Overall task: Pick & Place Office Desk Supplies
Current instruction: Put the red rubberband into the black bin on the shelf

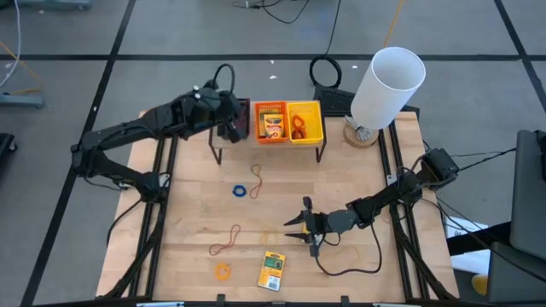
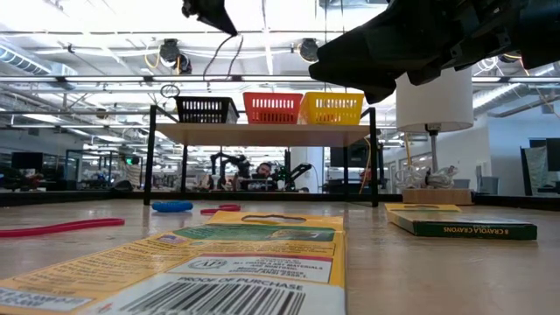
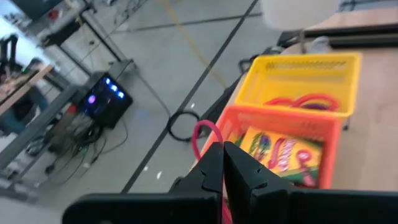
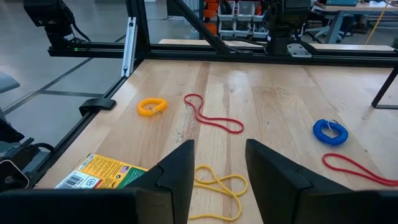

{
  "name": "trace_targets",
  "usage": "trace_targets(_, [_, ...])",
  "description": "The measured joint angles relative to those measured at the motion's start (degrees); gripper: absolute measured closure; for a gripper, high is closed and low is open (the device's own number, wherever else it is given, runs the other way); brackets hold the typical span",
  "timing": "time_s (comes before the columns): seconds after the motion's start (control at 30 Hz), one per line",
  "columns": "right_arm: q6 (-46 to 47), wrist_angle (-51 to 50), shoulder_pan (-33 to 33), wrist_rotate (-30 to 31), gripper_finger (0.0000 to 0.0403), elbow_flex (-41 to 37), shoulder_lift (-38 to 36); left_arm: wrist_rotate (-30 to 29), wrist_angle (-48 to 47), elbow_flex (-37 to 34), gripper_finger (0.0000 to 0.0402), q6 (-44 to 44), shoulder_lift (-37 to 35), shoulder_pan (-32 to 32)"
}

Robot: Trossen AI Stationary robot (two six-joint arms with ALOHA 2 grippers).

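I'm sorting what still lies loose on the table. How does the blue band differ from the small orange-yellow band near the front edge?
The blue band is bright blue, the orange-yellow band amber. In the high view the blue band lies mid-table beside a long red loop, while the orange-yellow band lies near the front edge by a crayon pack. Both are bunched into small rings, flat on the wood.
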Motion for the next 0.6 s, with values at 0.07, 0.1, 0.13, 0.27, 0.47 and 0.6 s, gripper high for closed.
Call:
trace_targets(0.07, [0.0, 0.0, 0.0, 0.0, 0.0271, 0.0, 0.0, 0.0, -1.1, 0.0, 0.0402, -0.3, 0.0, 1.2])
trace_targets(0.1, [0.0, 0.0, 0.0, 0.0, 0.0271, 0.0, 0.0, 0.0, -1.7, 0.0, 0.0402, -0.5, 0.0, 1.8])
trace_targets(0.13, [0.0, 0.0, 0.0, 0.0, 0.0271, 0.0, 0.0, 0.0, -2.4, 0.0, 0.0402, -0.8, 0.0, 2.5])
trace_targets(0.27, [0.0, 0.0, 0.0, 0.0, 0.0271, 0.0, 0.0, 0.0, -5.3, 0.0, 0.0402, -1.3, 0.0, 4.7])
trace_targets(0.47, [0.0, 0.0, 0.0, 0.0, 0.0271, 0.0, 0.0, 0.8, -9.0, 0.0, 0.0402, -1.5, 0.0, 7.1])
trace_targets(0.6, [0.0, 0.0, 0.0, 0.0, 0.0271, 0.0, 0.0, 4.2, -11.8, 0.0, 0.0401, -1.4, 0.0, 8.4])
